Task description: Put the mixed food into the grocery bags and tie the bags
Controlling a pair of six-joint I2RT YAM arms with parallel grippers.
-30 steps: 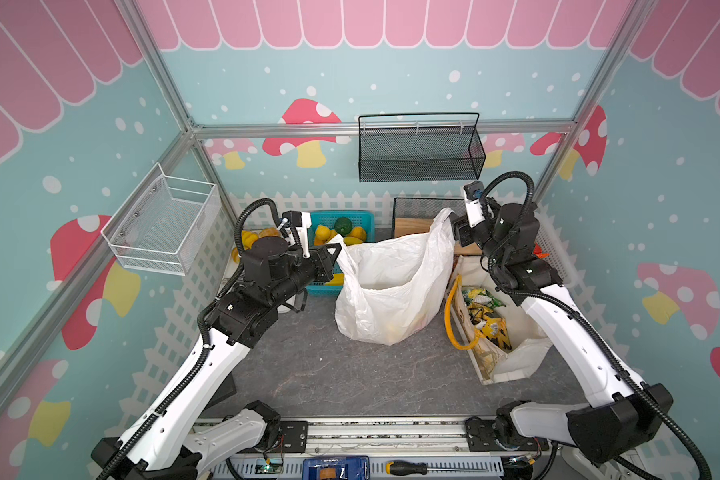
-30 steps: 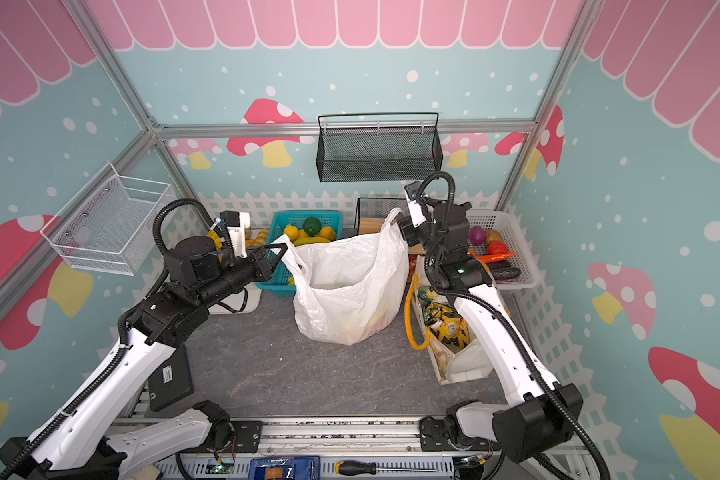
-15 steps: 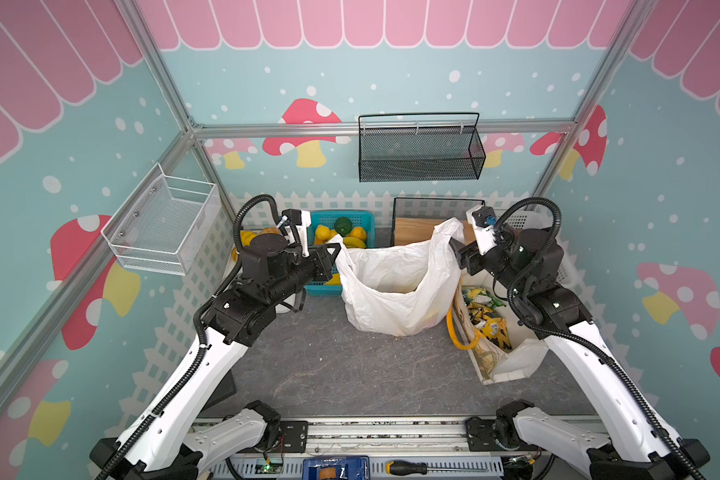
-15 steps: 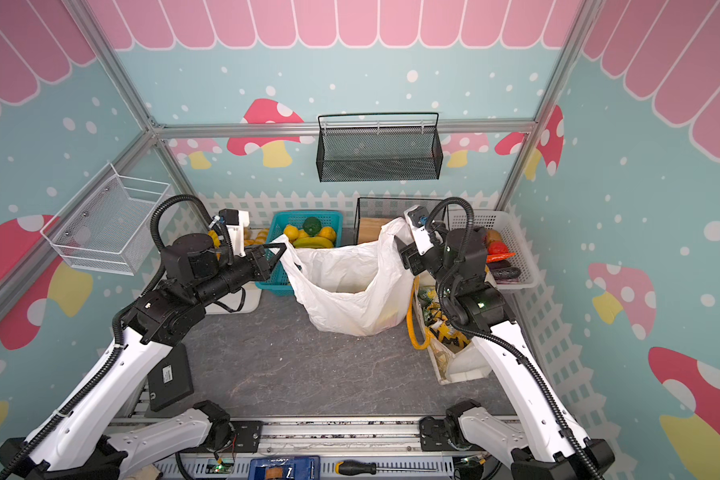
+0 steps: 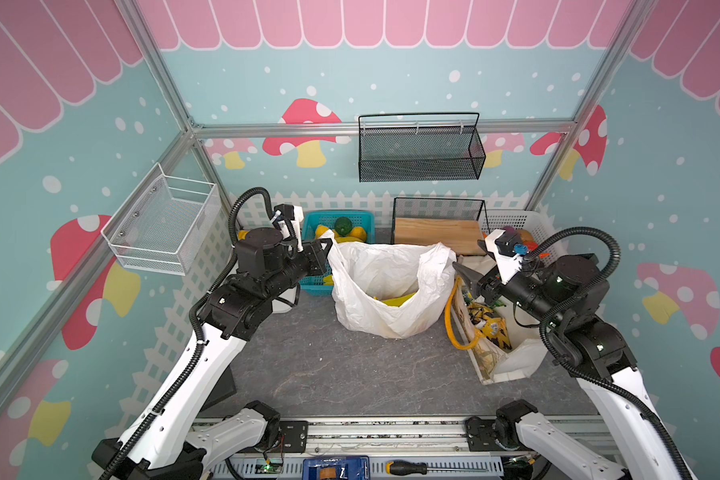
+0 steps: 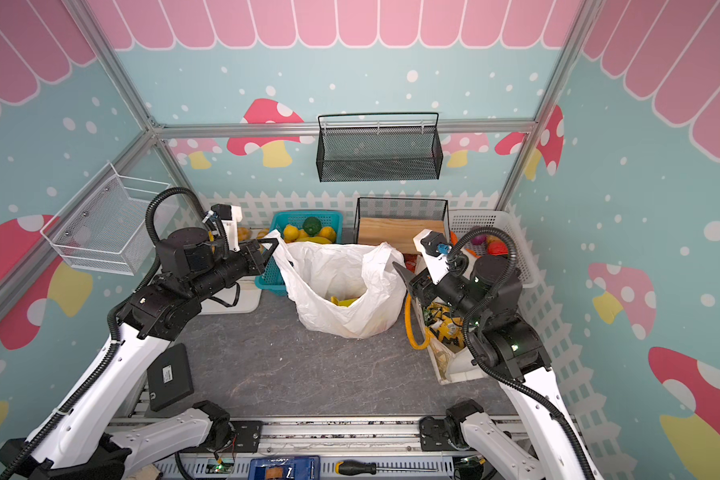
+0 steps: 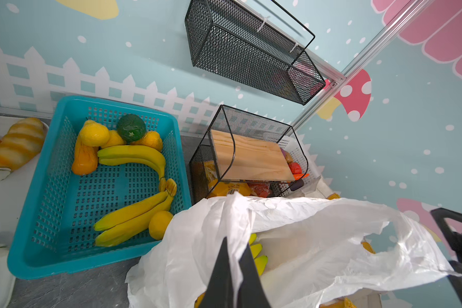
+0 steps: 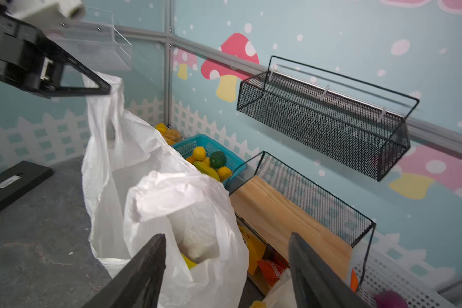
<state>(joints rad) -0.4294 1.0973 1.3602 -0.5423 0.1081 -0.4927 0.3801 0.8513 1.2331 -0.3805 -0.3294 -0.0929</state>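
Left jaws are clamped on one handle of the white carrier bag (image 5: 391, 274) in both top views, while the right jaws stand apart just beside its other handle. The bag sits mid-table (image 5: 329, 365) with bananas (image 5: 395, 298) inside. The canvas tote (image 5: 484, 355) to its right holds snack packets (image 5: 491, 328). The left wrist view shows bag film pinched between closed jaws, beside the teal basket (image 7: 32, 213). The right wrist view shows jaws wide apart, with the slack handle before them.

Your carrier bag (image 5: 375, 270) centred on the desk (image 5: 329, 374), bananas (image 5: 395, 299) inside it, fruit basket (image 5: 337, 214) behind its left, tote (image 5: 486, 354) with packets (image 5: 488, 322) just right.
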